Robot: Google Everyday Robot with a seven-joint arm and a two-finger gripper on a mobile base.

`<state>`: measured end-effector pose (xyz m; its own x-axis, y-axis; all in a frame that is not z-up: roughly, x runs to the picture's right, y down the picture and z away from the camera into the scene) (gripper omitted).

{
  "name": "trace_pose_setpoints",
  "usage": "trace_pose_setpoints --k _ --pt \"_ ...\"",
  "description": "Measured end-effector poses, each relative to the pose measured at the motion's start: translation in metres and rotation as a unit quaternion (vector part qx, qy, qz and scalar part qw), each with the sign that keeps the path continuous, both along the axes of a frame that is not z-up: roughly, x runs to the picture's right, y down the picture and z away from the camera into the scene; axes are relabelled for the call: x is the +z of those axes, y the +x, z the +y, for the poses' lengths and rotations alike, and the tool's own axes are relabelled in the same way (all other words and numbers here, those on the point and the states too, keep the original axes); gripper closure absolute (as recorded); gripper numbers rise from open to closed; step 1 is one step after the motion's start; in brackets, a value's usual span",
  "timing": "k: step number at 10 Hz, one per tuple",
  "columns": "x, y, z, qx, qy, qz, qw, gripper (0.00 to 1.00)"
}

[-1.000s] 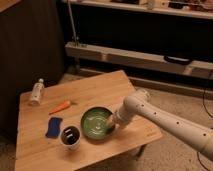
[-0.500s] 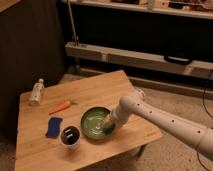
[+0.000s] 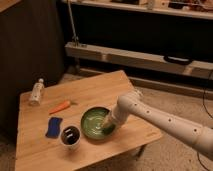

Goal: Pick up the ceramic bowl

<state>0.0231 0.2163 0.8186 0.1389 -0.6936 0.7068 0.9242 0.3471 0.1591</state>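
The green ceramic bowl [image 3: 94, 123] sits on the wooden table [image 3: 105, 90] near its front edge, right of a small dark cup with a white rim [image 3: 70, 136]. My gripper [image 3: 108, 125] comes in from the right on the white arm [image 3: 160, 119] and is down at the bowl's right rim, partly inside the bowl. The gripper tip is light against the bowl.
An orange carrot [image 3: 60, 107], a blue sponge [image 3: 54, 127] and a small white bottle [image 3: 35, 91] lie on the left part of the table. Metal shelving [image 3: 135, 55] stands behind. The table's front edge is close below the bowl.
My arm has barely moved, the gripper staying at the bowl's right rim. The bowl has not moved.
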Motion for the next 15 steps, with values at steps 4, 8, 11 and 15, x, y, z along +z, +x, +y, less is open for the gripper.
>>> trace_pose_setpoints --k 4,8,11,15 --pt "-0.006 0.002 -0.012 0.025 0.005 0.002 0.9997 0.80" --pt "-0.029 0.023 -0.063 0.093 0.020 -0.009 0.9954 0.80" --pt "-0.057 0.040 -0.117 0.168 0.038 -0.044 0.9841 0.80" --pt "-0.069 0.054 -0.134 0.245 0.058 -0.097 0.9629 0.80"
